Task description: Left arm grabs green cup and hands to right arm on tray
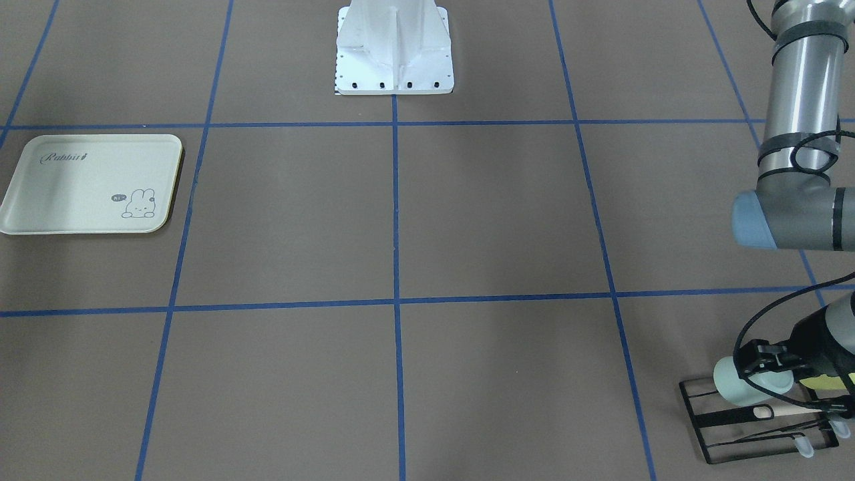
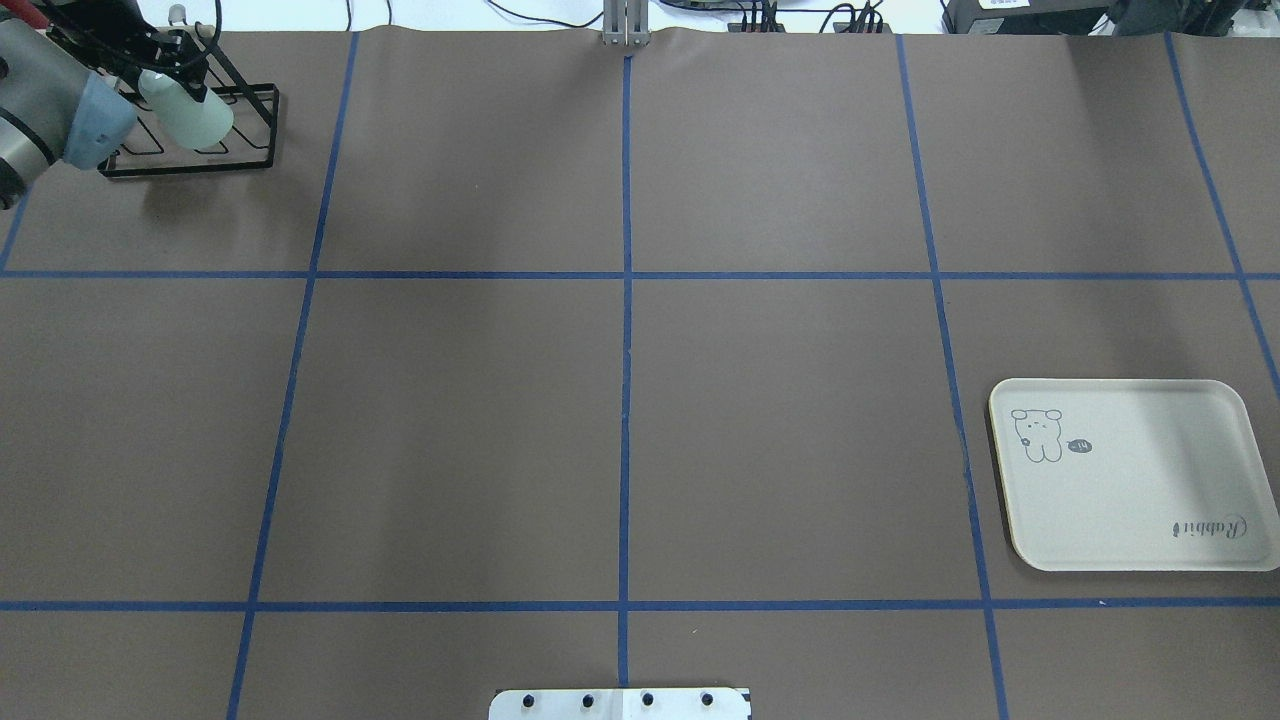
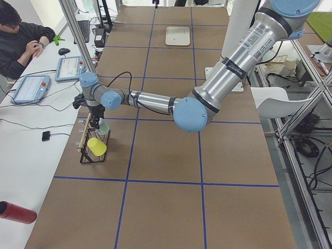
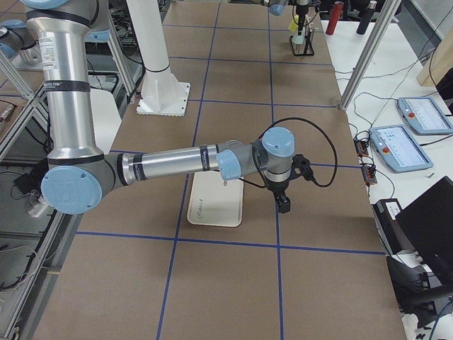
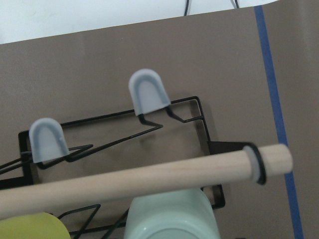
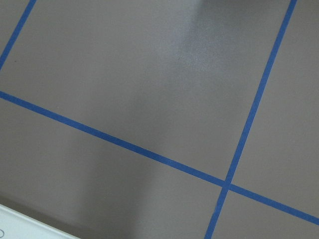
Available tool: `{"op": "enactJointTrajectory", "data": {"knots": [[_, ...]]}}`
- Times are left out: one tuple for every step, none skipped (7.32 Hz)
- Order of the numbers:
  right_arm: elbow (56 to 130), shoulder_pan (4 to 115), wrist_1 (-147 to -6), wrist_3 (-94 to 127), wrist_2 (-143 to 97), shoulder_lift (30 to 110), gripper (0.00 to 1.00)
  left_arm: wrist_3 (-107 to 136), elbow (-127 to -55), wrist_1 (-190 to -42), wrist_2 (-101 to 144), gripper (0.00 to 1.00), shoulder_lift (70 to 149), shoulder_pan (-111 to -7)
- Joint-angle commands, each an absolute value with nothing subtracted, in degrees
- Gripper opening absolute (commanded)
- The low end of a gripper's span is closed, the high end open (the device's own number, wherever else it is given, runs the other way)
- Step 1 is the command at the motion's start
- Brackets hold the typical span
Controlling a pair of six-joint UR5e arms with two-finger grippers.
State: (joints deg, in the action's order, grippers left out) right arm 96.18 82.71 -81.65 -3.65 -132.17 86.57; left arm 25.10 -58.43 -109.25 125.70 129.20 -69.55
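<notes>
Green cup [image 1: 731,384] lies tilted on black wire rack [image 1: 725,419], next to yellow cup [image 3: 96,147]. Left gripper [image 1: 761,364] straddles it, clamp unclear. Right gripper [image 4: 284,203] hangs just beside tray [image 4: 212,205], its opening can't be told.

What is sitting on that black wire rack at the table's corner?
The green cup and a yellow cup lie tilted on the rack, with a wooden dowel. The left gripper covers part of the green cup, and whatever props the cups up is hidden.
</notes>
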Motion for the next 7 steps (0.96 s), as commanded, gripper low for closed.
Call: {"op": "enactJointTrajectory", "data": {"knots": [[96.15,82.71,-81.65,-3.69,-132.19,86.57,1.00,25.22,-59.15,-109.16,125.77,0.31,129.11,-69.61],[96.24,82.71,-81.65,-3.69,-132.10,86.57,1.00,25.31,-59.85,-108.81,125.77,0.27,129.11,-69.70],[96.24,82.71,-81.65,-3.69,-132.10,86.57,1.00,25.23,-60.38,-108.55,125.77,0.23,129.11,-70.05],[96.24,82.62,-81.65,-3.60,-132.10,86.57,1.00,25.14,-60.82,-108.54,125.95,0.20,129.02,-70.57],[96.33,82.70,-81.65,-3.60,-132.19,86.57,1.00,25.05,-61.78,-108.46,126.03,0.15,128.94,-71.36],[96.33,82.71,-81.65,-3.60,-132.19,86.57,1.00,24.87,-62.40,-108.20,126.21,0.11,128.94,-71.98],[96.42,82.71,-81.65,-3.60,-132.19,86.57,1.00,24.61,-62.84,-108.19,126.30,0.03,128.85,-72.68]]}}
